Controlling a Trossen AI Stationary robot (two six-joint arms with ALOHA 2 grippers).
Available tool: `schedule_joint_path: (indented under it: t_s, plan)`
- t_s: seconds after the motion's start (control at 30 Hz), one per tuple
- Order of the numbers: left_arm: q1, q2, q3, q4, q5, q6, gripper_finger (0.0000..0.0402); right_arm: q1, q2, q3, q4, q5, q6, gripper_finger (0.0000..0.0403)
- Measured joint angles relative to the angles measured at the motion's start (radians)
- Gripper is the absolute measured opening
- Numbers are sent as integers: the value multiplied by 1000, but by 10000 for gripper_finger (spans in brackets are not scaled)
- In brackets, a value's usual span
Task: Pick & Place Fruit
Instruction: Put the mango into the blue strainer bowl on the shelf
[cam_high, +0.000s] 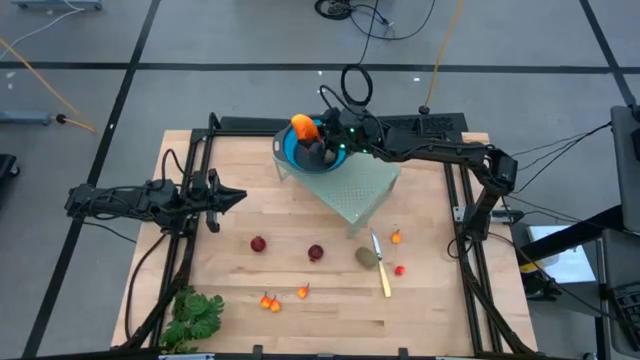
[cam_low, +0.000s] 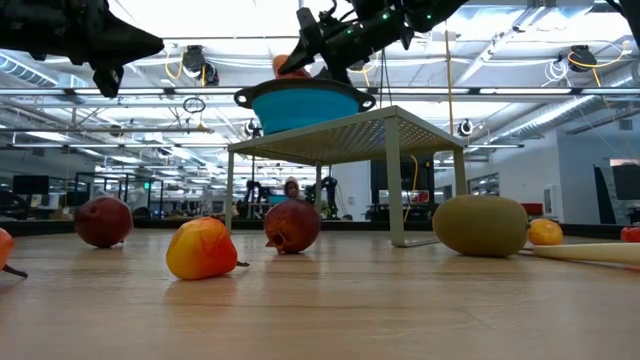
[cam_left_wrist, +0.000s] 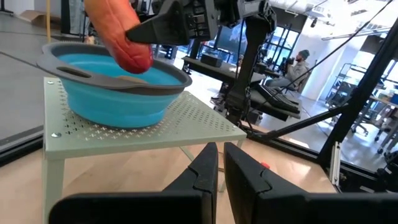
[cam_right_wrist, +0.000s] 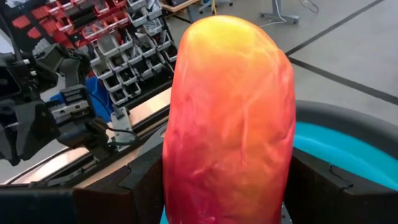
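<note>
Right gripper (cam_high: 312, 142) clamped on long orange-red fruit (cam_right_wrist: 227, 118), hovering over blue bowl (cam_high: 290, 152) on perforated stand (cam_high: 370, 185). Left gripper (cam_high: 232, 196) shut, idle at table's left edge. Risk: releasing off-centre, fruit striking rim and rolling off. Bowl interior mostly hidden behind fruit; clearance above bowl unclear.

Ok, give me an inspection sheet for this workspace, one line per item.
Surface: wooden table, a small perforated stand on it.
Job's things: long orange-red fruit held over the blue bowl on the stand; two dark red balls, an olive-brown oval and small orange-red bits on the table.
Clutter: knife, leafy bunch.
Grippers: right gripper grips the long fruit; left gripper shut, empty, at the table's left.
Cables: loose on the floor behind.
Surroundings: a seated person in the room beyond.
</note>
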Motion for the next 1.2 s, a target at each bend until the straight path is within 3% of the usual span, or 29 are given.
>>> schedule_joint_path:
  t_s: [0.8, 1.2]
  plan:
    - [0, 0, 0, -7, -1, -2, 26, 0, 38, -1, -1, -6, 0, 248]
    - [0, 0, 0, -7, -1, -1, 26, 0, 41, -1, 11, -6, 0, 281]
